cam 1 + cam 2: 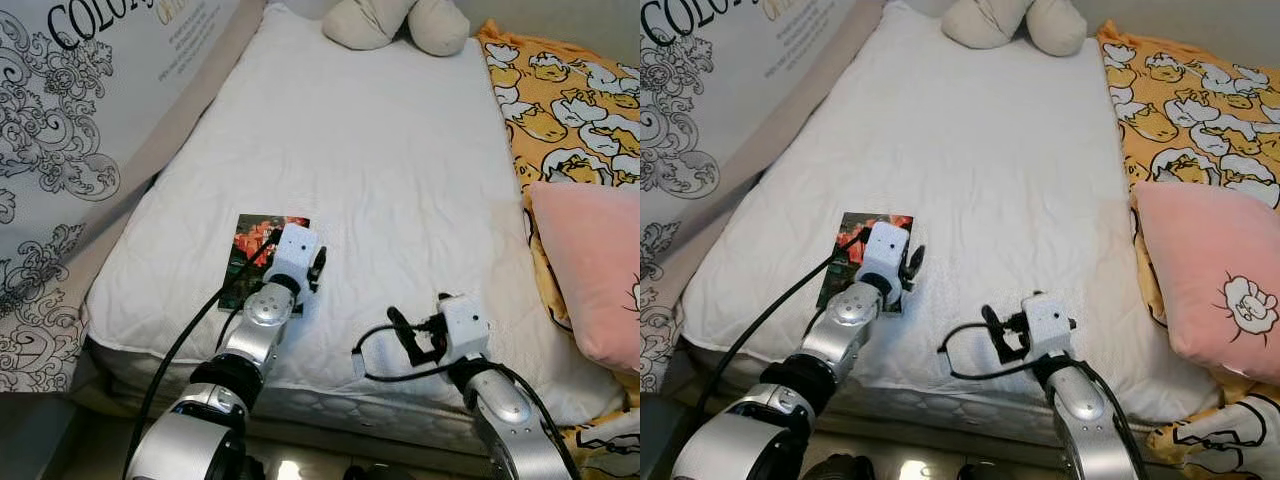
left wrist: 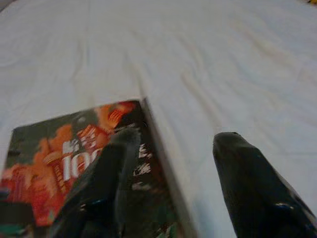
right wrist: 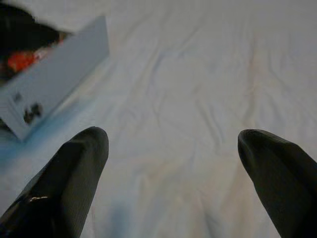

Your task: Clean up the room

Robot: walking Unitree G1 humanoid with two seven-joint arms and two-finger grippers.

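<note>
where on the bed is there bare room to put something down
The widest free patch is the white mattress between the plush toy at its head and the two pincers. Crowded: the near left corner, with the book under the left pincer, and the right edge by the pink pillow.

Bright, even indoor light, soft shadows; head views sharp, wrist views blurred, fingers out of focus

- Before you lies a bed with a white quilted mattress (image 1: 400, 190), a book on top.
- Along its left side stands a pale panel (image 1: 60, 140) printed with black scrollwork and lettering.
- On the right you see a yellow duck-print blanket (image 1: 570, 110) and a pink pillow (image 1: 1210, 270).
- A cream plush toy (image 1: 395, 22) sits at the far end.
</note>
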